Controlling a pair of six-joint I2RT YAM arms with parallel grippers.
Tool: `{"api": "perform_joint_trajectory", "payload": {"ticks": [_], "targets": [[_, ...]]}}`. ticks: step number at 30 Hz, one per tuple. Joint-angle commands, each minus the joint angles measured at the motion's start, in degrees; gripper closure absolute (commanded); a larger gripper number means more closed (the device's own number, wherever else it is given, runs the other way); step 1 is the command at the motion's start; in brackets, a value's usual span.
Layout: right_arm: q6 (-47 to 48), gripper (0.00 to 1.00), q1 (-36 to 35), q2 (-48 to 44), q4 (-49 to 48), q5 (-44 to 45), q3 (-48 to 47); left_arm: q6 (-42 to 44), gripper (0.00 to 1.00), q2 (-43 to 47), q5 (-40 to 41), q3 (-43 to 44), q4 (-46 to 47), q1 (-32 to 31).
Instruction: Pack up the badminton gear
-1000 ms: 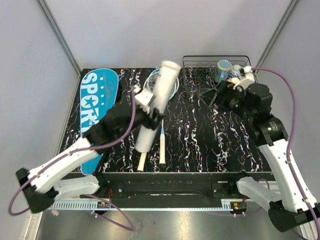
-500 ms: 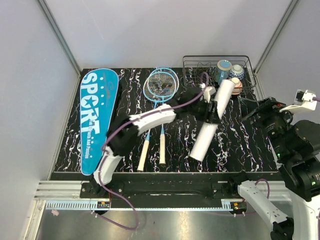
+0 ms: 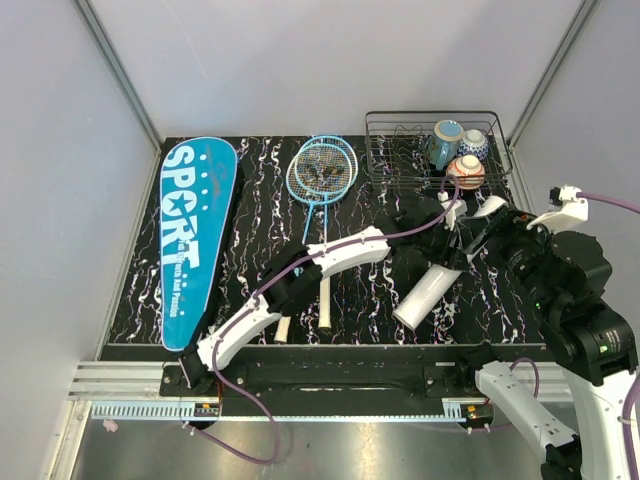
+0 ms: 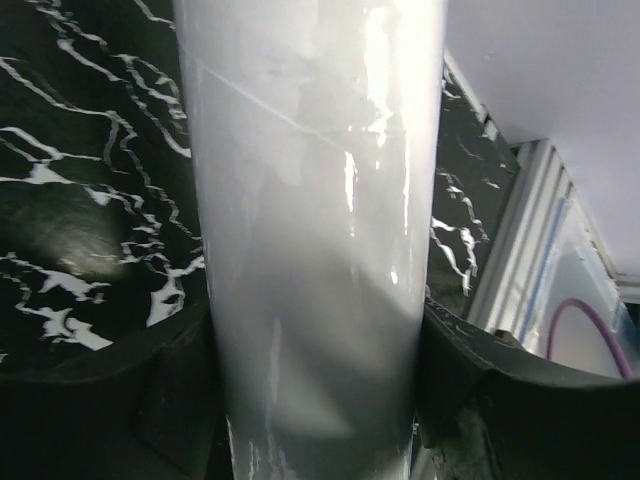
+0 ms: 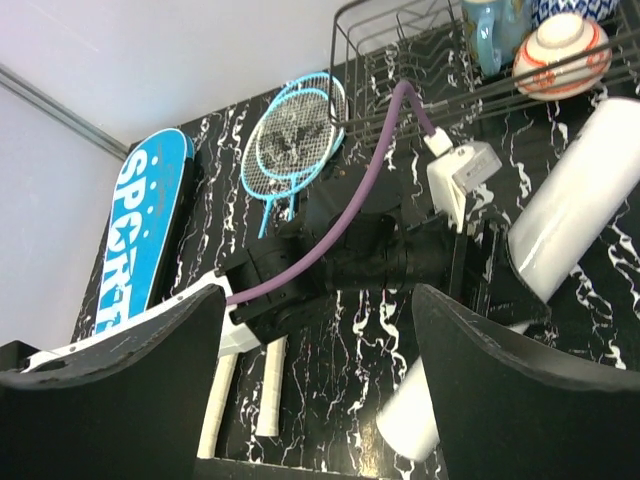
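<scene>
Your L gripper (image 4: 318, 395) has the tube (image 3: 425, 295) clamped between its jaws. They stand fairly wide apart because the tube fills the whole gap. In the L wrist view the tube runs straight up the middle, w/ a dark finger (image 4: 150, 400) pressed on each side.

The L arm is stretched across the table (image 3: 250, 290) to the right half and passes over the racket handles. The tube sits tilted. Its upper end is toward the rack (image 3: 400, 150), near the front cup, and its lower end points at the near table edge. You can't tell from these views whether the lower end touches the table.

Your R gripper (image 5: 318, 300) is spread wide w/ nothing in it. It's on the right side, close by the tube's upper part and facing the L gripper, but the tube isn't between its fingers.

The rackets (image 3: 322, 170) lie flat at rear centre, heads overlapping and handles toward the near edge. Small bits sit on the strings, too small to tell what they are.

The bag (image 3: 190, 225) lies flat along the left edge w/ "SPORT" facing up, well apart from the tube.

Three cups (image 3: 447, 140) stand in the rack's right end.
</scene>
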State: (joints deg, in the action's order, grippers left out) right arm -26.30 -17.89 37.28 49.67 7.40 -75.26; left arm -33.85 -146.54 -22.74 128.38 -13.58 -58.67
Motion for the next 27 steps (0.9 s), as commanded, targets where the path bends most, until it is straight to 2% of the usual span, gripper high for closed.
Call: {"api": "perform_joint_trajectory", "payload": {"ticks": [1,12,13,15,18,22,23,27], "targets": [[-2.34,0.18,0.05,0.34,0.60,1.73,2.31,4.05,0.68,-2.08,6.12,3.55,3.30,1.02],[-3.58,0.18,0.05,1.57,0.16,1.92,3.28,11.08,0.39,-3.49,12.01,2.49,1.55,0.67],[-3.49,0.18,0.05,1.57,0.16,2.18,3.28,11.52,0.26,-3.14,12.45,2.49,1.28,0.67],[-3.23,0.18,0.05,1.92,0.16,2.09,3.28,13.18,0.23,-2.61,13.94,2.49,0.49,0.32],[-3.40,0.18,0.05,2.36,0.16,1.57,3.46,15.04,0.13,-1.82,15.62,2.58,-0.65,-0.39],[-3.93,0.18,0.05,2.45,-0.19,0.60,4.07,15.74,0.12,-0.24,15.45,2.58,-1.71,-0.48],[-4.10,0.18,0.05,2.54,-0.10,0.60,4.25,16.26,0.05,0.28,15.45,2.32,-2.40,-0.48],[-4.19,0.18,0.05,2.80,-0.10,0.33,5.13,17.58,0.01,6.85,15.88,1.71,-6.27,-0.39]]}}
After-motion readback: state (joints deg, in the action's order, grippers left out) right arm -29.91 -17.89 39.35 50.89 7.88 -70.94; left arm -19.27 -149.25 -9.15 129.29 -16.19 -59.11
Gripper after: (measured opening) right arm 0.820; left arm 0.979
